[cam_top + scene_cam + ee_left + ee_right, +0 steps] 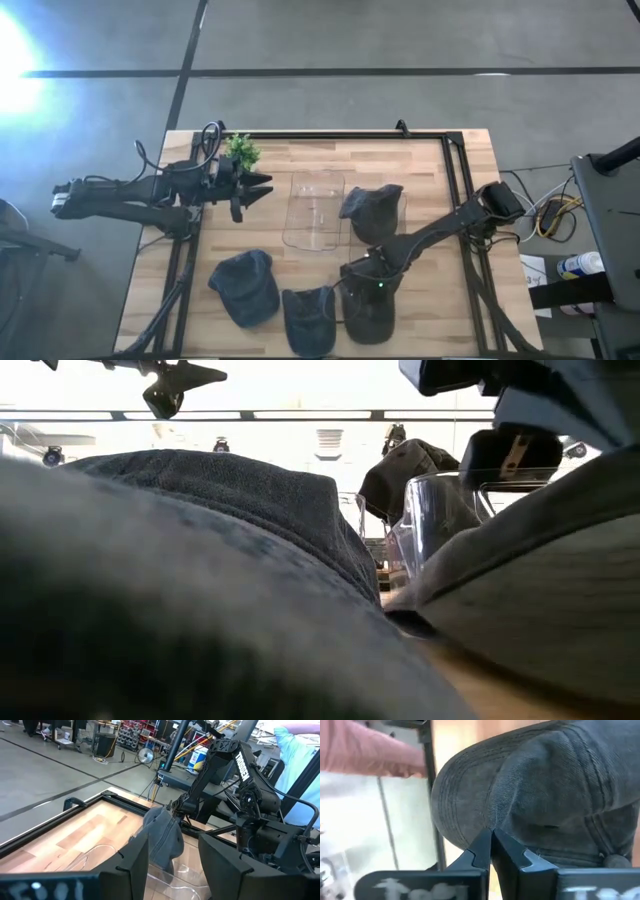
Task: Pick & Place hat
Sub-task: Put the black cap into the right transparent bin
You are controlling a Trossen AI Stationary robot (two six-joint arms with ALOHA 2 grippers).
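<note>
The left tool (262, 185) hangs idle above the desk (460, 160) beside a small green plant (240, 151), its fingers spread with nothing between them; it waits just beside the clear plastic bin (315, 210).

Along the front edge lie 3 dark denim hats: the left hat (244, 287), the middle hat (308, 317) and the right hat (368, 308). A 4th hat (373, 212) sits on a second clear plastic bin, to the right of the first.

The right tool (372, 283) is just above the right hat. In its wrist view the fingers (480, 851) meet tip to tip, though how much cloth they hold, if any, I cannot tell.

The risk: too thin a pinch could slip on lifting and drop the hat. The hats lie close, so the rising cap may drag the middle one. Carried to the bin, it could knock the 4th hat off the second one.
</note>
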